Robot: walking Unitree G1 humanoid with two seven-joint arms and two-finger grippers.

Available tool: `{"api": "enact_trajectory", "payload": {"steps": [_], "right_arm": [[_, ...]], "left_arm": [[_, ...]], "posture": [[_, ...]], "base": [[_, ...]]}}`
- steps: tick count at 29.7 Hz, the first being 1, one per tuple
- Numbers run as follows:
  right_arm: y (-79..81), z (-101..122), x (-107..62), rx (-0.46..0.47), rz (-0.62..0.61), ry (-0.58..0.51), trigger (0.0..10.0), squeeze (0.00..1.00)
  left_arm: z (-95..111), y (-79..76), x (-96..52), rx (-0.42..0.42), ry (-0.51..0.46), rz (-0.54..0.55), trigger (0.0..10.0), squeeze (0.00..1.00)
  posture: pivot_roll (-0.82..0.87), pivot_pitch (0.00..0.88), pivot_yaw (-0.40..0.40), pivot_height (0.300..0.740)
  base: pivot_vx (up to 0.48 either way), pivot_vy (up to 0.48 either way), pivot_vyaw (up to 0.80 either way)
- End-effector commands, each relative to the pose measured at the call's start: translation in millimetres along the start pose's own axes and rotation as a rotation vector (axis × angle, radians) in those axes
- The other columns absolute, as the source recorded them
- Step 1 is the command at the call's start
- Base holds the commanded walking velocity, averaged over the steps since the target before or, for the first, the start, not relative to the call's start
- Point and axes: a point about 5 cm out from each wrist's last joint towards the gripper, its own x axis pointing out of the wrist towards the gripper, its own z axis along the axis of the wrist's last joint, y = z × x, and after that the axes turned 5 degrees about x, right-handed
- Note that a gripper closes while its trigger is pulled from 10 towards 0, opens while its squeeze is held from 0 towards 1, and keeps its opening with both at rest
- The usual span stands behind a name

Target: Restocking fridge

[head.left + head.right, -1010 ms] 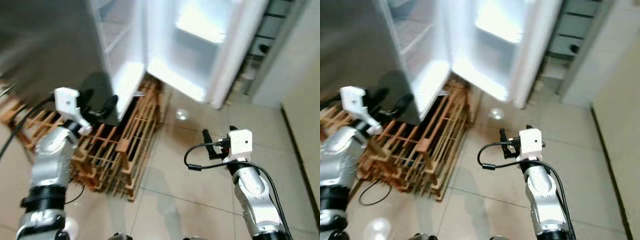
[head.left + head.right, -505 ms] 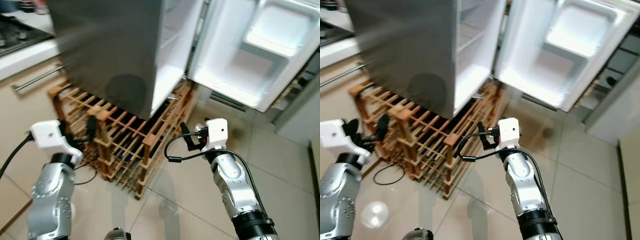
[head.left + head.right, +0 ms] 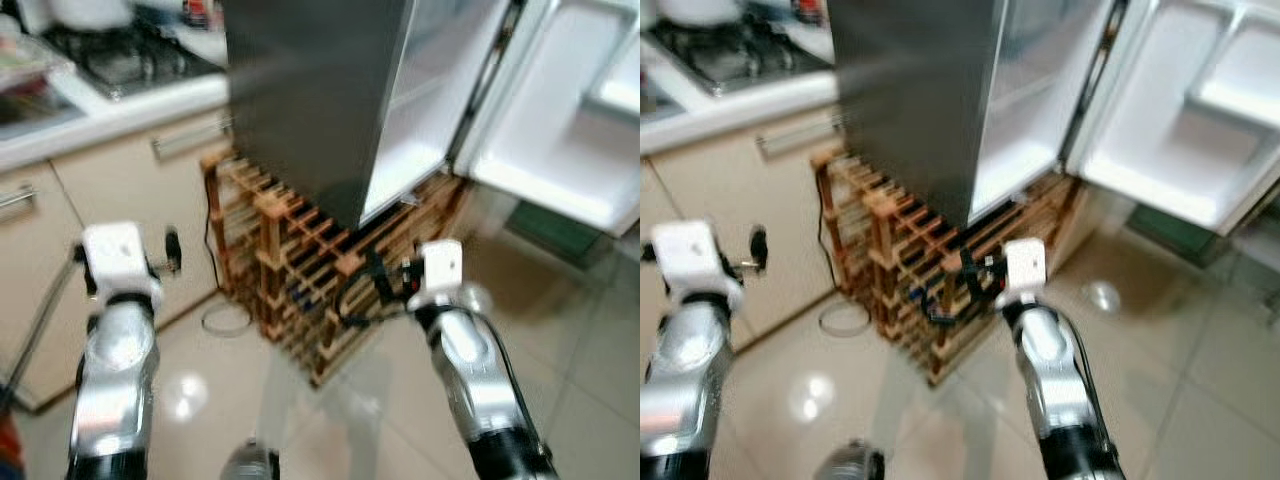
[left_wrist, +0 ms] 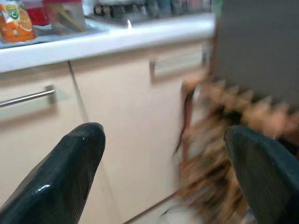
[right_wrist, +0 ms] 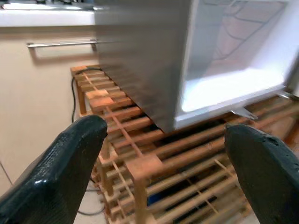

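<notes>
Both sets of jaws are standing wide apart and holding nothing. The left gripper (image 4: 163, 154) is hanging in the air in front of the cream kitchen cabinets (image 4: 121, 121), its two black fingers (image 4: 77, 163) framing a drawer with a metal bar handle (image 4: 28, 97). Above the cabinets the white counter (image 4: 117, 39) is carrying an orange-labelled bottle (image 4: 15, 21) and some red containers, too blurred to name more closely.

The right gripper (image 5: 163, 158) is pointing at the wooden wine rack (image 5: 154, 163), its black fingers (image 5: 70, 163) spread to either side of the rack's slats. A black cable (image 5: 74, 93) is running down beside the rack's end post.

The fridge (image 3: 320, 100) is sitting on top of that rack, its grey steel side facing the robot and its white door (image 3: 570, 130) swinging open to the right, with the bright empty-looking interior (image 5: 233, 60) showing between them. A door shelf (image 3: 1240, 90) is showing on the inside of the door.

In the head views both silver arms are reaching forward at about the same height over the glossy tiled floor (image 3: 590, 340), the left one near the cabinets, the right one just before the rack's near corner. A gas hob (image 3: 120, 55) is lying on the counter to the left of the fridge. The head views are blurring with motion.
</notes>
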Motion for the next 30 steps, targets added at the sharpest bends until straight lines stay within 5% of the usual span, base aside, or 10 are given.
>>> {"api": "enact_trajectory", "payload": {"steps": [1, 15, 27, 30], "right_arm": [[-8.3, 7, -1.3, -0.011, -0.031, -0.026, 10.0, 0.28], [1.1, -1, 1.5, -0.02, -0.037, -0.002, 10.0, 0.31], [31.0, 2, 17.3, -0.028, 0.09, -0.014, 10.0, 0.33], [26.8, -1, 17.5, -0.01, 0.058, 0.003, 10.0, 0.34]], "left_arm": [[6, -12.4, 3.1, 0.01, -0.013, -0.035, 10.0, 0.0], [20, -30.4, 8.3, -0.099, -0.087, -0.116, 10.0, 0.0], [22, -28.3, 3.5, -0.135, -0.13, -0.113, 10.0, 0.0], [23, -27.8, 2.1, -0.131, -0.138, -0.106, 10.0, 0.0]], "posture": [[-0.09, 0.0, -0.013, 0.74], [-0.05, 0.0, -0.016, 0.74], [0.0, 0.0, -0.07, 0.74], [0.0, 0.0, -0.075, 0.74]], "base": [[0.0, 0.0, 0.59], [0.0, 0.0, 0.59], [0.0, 0.0, 0.53], [0.0, 0.0, 0.52]]}}
